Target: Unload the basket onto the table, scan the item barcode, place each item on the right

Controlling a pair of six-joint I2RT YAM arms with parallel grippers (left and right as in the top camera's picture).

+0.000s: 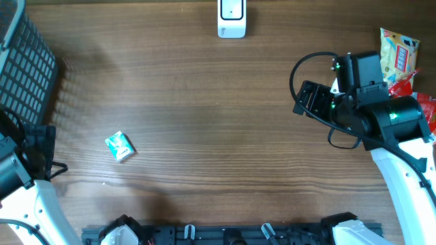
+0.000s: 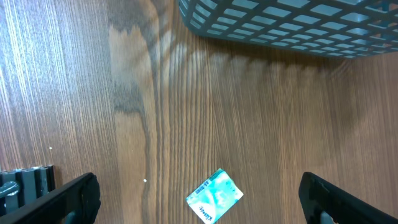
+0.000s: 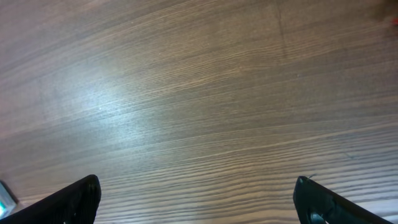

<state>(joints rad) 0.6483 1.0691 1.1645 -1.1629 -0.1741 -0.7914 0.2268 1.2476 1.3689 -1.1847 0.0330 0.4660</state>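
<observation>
The item, a small teal and white tissue pack [image 1: 120, 146], lies flat on the wooden table at the left. In the left wrist view the pack [image 2: 214, 196] shows a barcode along its upper left edge. It lies on the table below and to the right of the two wide-apart fingers of my left gripper [image 2: 199, 190], which is open and touches nothing. In the overhead view the left gripper [image 1: 41, 151] is to the left of the pack. A white scanner [image 1: 231, 18] stands at the table's far edge. My right gripper [image 1: 310, 99] is open over bare wood [image 3: 198, 193], far from the pack.
A grey mesh basket [image 1: 26, 61] stands at the back left, just beyond the left gripper, and its rim [image 2: 292, 25] fills the top of the left wrist view. A yellow snack packet [image 1: 398, 56] and a red packet [image 1: 426, 109] lie by the right edge.
</observation>
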